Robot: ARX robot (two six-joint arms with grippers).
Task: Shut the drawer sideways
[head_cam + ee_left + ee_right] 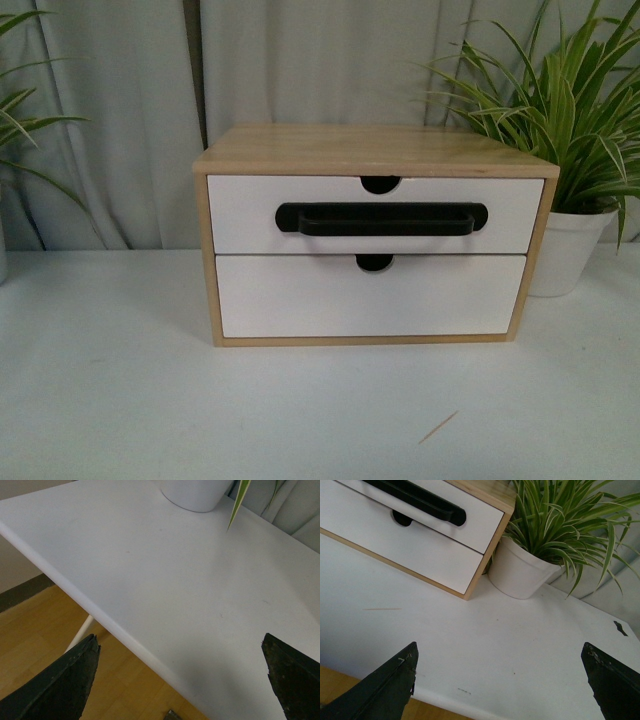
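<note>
The drawer (250,212), white-fronted with a long black bar handle (380,218) and a half-round notch in its top edge, is the upper one in a small wooden cabinet (370,147) on the white table (150,410). Its front sits flush with the cabinet frame. It also shows in the right wrist view (480,527) with its handle (420,500). Neither gripper shows in the front view. My left gripper (181,672) is open and empty over the table's front edge. My right gripper (499,677) is open and empty above the table, short of the cabinet.
A plain white lower drawer (365,298) sits under the handled one. A potted plant in a white pot (570,250) stands right of the cabinet, also in the right wrist view (520,570). Another white pot (195,492) shows in the left wrist view. A thin stick (438,428) lies on the table.
</note>
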